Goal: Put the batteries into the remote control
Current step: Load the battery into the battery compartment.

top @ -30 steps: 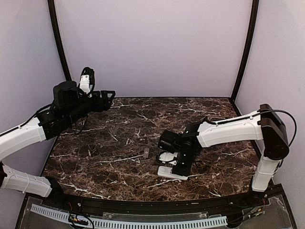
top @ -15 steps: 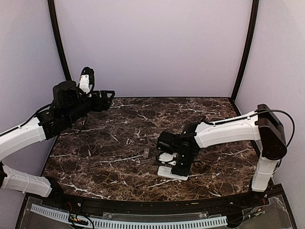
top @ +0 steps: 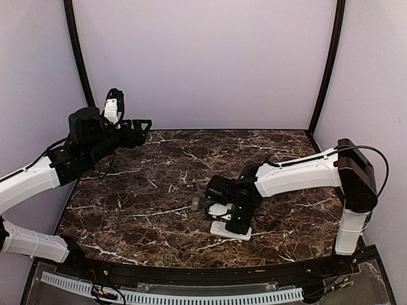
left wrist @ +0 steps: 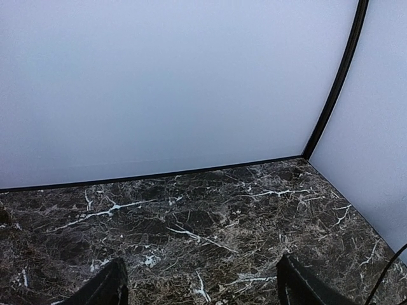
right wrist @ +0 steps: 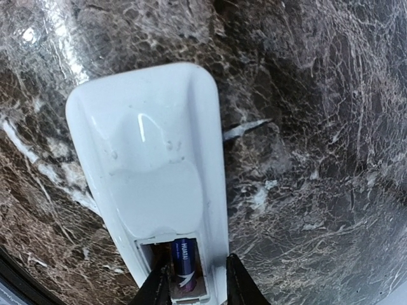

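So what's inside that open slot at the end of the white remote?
In the open bay of the remote control, one battery lies lengthwise. The space beside it looks empty, though fingers of the right gripper hide the bay's lower corners.

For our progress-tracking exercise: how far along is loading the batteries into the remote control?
Done: one battery sits in the open bay of the remote control. In hand: the right gripper straddles that bay, jaws apart around the battery. Remaining: what looks like a second battery lies on the table; the left gripper hangs open, empty.
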Controlling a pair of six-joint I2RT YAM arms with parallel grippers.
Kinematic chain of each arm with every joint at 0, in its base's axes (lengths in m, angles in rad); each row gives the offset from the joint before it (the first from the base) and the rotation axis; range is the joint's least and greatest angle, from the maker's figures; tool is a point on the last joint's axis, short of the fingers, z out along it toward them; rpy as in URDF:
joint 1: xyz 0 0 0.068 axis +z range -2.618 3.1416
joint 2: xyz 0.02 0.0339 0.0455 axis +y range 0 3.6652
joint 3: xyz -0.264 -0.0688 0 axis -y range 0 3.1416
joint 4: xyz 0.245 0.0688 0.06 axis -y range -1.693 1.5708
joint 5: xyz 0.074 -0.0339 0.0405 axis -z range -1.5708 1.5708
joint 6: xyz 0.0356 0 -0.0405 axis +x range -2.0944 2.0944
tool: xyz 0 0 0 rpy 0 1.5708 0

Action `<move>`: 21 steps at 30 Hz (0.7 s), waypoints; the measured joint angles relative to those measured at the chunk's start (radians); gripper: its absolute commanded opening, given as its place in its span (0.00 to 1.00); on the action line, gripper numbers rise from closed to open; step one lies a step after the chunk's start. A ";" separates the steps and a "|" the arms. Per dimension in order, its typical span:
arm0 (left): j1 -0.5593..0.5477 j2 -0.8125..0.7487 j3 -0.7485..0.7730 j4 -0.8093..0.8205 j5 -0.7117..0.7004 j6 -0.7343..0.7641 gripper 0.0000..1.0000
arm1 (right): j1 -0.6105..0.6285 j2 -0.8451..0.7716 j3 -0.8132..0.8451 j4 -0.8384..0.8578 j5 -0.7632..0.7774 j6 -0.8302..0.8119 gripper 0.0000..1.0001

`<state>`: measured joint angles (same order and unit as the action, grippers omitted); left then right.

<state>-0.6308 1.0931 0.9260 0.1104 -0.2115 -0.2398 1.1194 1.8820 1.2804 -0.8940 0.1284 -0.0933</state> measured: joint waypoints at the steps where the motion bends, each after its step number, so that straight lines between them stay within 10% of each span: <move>1: 0.000 0.000 0.000 0.000 0.000 0.001 0.80 | 0.000 0.000 0.000 0.002 -0.002 -0.001 0.27; 21: 0.001 -0.023 -0.019 0.000 -0.006 0.018 0.80 | -0.021 0.001 0.006 0.019 -0.031 -0.026 0.14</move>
<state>-0.6300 1.0702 0.9066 0.1101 -0.2180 -0.2222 1.0985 1.8832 1.2865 -0.8749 0.0971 -0.1188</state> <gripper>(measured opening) 0.796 0.148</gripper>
